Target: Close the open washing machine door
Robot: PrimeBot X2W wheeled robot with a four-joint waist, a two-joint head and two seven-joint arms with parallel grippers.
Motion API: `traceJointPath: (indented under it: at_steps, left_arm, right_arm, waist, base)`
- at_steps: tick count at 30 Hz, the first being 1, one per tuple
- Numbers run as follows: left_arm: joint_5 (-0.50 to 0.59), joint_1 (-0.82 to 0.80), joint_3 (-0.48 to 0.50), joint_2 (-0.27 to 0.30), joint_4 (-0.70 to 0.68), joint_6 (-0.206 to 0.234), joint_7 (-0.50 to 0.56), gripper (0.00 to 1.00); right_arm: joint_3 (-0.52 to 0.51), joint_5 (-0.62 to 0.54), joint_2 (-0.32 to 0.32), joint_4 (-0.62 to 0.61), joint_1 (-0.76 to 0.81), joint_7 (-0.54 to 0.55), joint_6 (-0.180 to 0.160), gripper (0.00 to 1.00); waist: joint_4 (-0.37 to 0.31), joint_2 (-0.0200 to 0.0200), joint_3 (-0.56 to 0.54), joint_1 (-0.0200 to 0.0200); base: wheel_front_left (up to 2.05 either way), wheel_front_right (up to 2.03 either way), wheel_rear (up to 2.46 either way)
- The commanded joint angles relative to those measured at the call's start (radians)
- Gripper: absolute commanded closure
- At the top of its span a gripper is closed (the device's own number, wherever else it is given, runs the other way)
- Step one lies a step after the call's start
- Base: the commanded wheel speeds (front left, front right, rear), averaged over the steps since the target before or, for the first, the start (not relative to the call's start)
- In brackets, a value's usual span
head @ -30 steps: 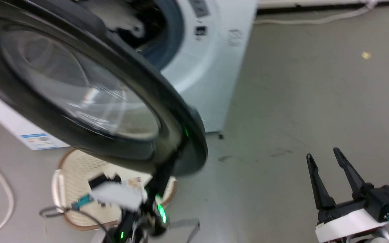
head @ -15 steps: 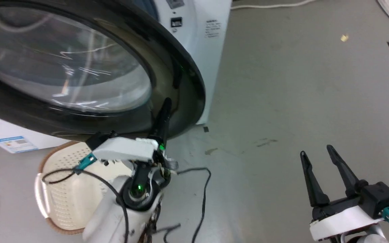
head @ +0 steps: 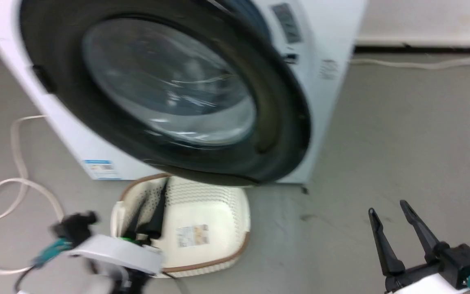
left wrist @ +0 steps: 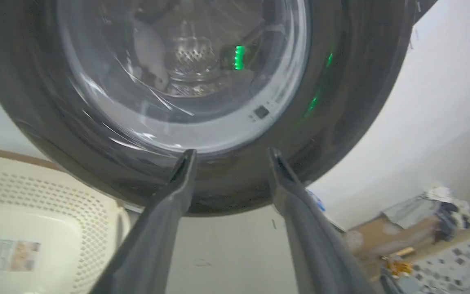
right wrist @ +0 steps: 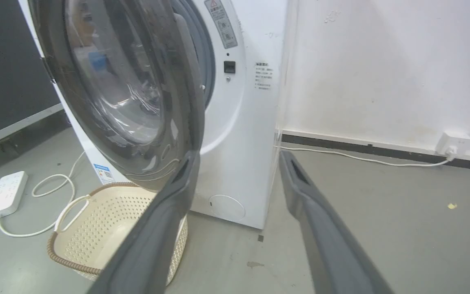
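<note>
The door [head: 169,94] fills the upper centre, ajar. The left tool [head: 155,188], lower left, and right tool [head: 387,206], lower right, gape empty. Unpushed, the door may not latch; the left tool could snag the basket [head: 227,212].

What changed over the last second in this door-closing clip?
The washing machine door has swung toward the machine front, though the right wrist view shows it still ajar. The left gripper, whose finger pressed the door's rim half a second ago, has drawn back low over the basket, open. The head camera shifted. The right gripper stayed open and idle.
</note>
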Motion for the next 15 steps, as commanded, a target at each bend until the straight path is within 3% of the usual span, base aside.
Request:
traceJointPath:
  at_steps: [1,7,11,15]
  left_arm:
    - [0.070,0.015,0.039,-0.003,-0.008,0.011,-0.005,0.00]
    - [0.532,0.125,0.234,-0.084,-0.111,0.058,-0.006,0.00]
    - [0.787,0.188,0.271,-0.099,-0.160,0.076,-0.006,0.00]
    - [0.953,0.241,0.266,-0.107,-0.191,0.093,-0.006,0.00]
  right_arm:
    - [-0.002,0.006,-0.005,-0.008,0.014,-0.003,0.001,0.00]
    - [0.004,0.002,0.008,-0.026,0.033,-0.003,0.001,0.00]
    - [0.008,-0.007,0.025,-0.026,0.041,-0.003,0.001,0.00]
    - [0.014,-0.018,0.036,-0.013,0.044,-0.003,0.001,0.00]
  waist:
    - [0.078,0.0000,-0.055,0.0002]
    - [0.150,0.0000,-0.081,0.0002]
    - [0.175,0.0000,-0.087,0.0002]
    - [0.183,0.0000,-0.086,0.0002]
  base:
    - [0.00,0.00,0.00]
    - [0.00,0.00,0.00]
    - [0.00,0.00,0.00]
    - [0.00,0.00,0.00]
